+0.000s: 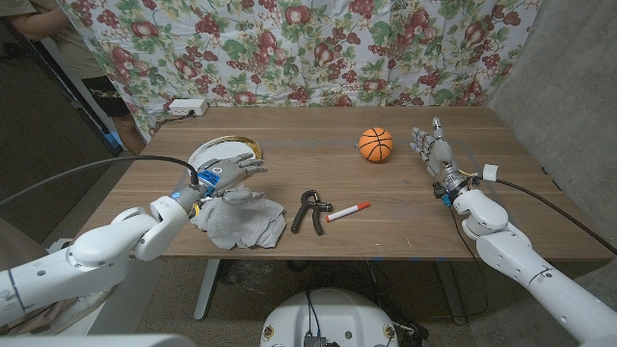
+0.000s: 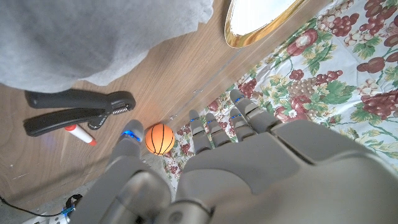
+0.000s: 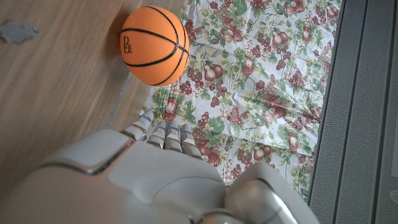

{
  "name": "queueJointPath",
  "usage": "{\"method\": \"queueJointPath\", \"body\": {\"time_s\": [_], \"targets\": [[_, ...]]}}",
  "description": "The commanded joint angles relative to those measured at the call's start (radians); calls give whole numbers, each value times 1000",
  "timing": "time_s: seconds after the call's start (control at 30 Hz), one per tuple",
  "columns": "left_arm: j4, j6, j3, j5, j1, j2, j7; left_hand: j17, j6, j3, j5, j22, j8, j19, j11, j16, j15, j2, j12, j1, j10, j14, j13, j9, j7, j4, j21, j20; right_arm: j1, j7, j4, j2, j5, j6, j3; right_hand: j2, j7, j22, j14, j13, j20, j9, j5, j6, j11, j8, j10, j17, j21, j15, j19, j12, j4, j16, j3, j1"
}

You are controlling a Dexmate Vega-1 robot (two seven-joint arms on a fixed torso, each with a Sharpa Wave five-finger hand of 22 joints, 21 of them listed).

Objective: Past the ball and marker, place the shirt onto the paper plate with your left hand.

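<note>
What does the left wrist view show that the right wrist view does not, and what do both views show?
The left wrist view alone shows the grey shirt, the paper plate with its gold rim, the black hand gripper, the marker and the left hand. The right wrist view alone shows the right hand and a grey wall. Both show the orange ball, the wooden table and the floral cloth.

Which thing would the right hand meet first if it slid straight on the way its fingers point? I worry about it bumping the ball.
Probably nothing: the right hand points toward the table's far edge and the flowered cloth; the basketball sits off to its side.
</note>
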Motion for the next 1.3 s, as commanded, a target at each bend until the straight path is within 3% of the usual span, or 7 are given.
{"method": "queueJointPath", "body": {"time_s": [0.03, 0.37, 0.53, 0.87, 1.0, 1.3], "targets": [[20, -17, 15, -1, -13, 8, -12, 4, -7, -6, 11, 6, -2, -11, -4, 0, -172, -3, 0, -12, -16, -14, 4, 6, 1, 3, -2, -86, 11, 2, 5, 2, 2, -13, -6, 10, 4, 1, -4, 5, -2, 5, 7, 4, -4, 5, 3, 2, -4, -8, -1, 5, 5, 3, -6, -5], [26, -31, 31, 3, -29, 10, -9, 7, -4, -38, 19, 9, 6, -14, 4, 10, -172, -22, 12, -51, -11, -13, 5, 8, 2, 13, 5, -86, 21, 3, 12, 3, 2, -21, -9, 11, 4, 1, -5, 5, -1, 5, 7, 5, -2, 5, 5, 2, -5, -8, -2, 6, 5, 3, -6, -5], [25, -36, 27, -6, -25, 20, -10, 8, -17, -64, 43, 5, 9, -14, 5, 13, -168, -38, 20, -36, -13, -13, 7, 10, 2, -15, 7, -86, 30, 5, 19, 5, 0, -23, -12, 11, 3, 1, -5, 5, -2, 5, 7, 5, -2, 5, 5, 2, -5, -8, -2, 6, 5, 3, -6, -5], [-5, -11, -49, -64, 71, 90, -5, 9, -23, -89, 69, 3, 14, -13, 1, 16, -170, -39, 25, -17, -14, -10, 9, 12, 2, -25, 9, -85, 43, 6, 27, 6, -3, -28, -15, 12, 4, 1, -5, 5, -2, 5, 8, 4, -2, 5, 4, 2, -5, -9, -2, 5, 5, 3, -7, -4], [3, -28, -54, -66, 64, 97, -4, 10, -112, -126, 91, 5, -9, -20, -1, 16, -172, -39, 26, -13, -20, -15, 10, 13, 3, -21, 9, -87, 52, 11, 37, 7, -8, -31, -22, 12, 4, 1, -5, 5, -3, 5, 8, 5, -4, 5, 4, 2, -5, -9, -2, 5, 5, 3, -6, -4], [-1, -16, -83, -68, 90, 111, -9, 11, -136, -136, 98, 5, -10, -20, -2, 16, -173, -35, 27, -9, -19, -15, 11, 14, 2, -21, 9, -91, 58, 11, 42, 12, -4, -35, -25, 13, 4, 1, -6, 5, -3, 5, 8, 5, -2, 5, 4, 2, -5, -10, -2, 5, 5, 3, -7, -4]]}}
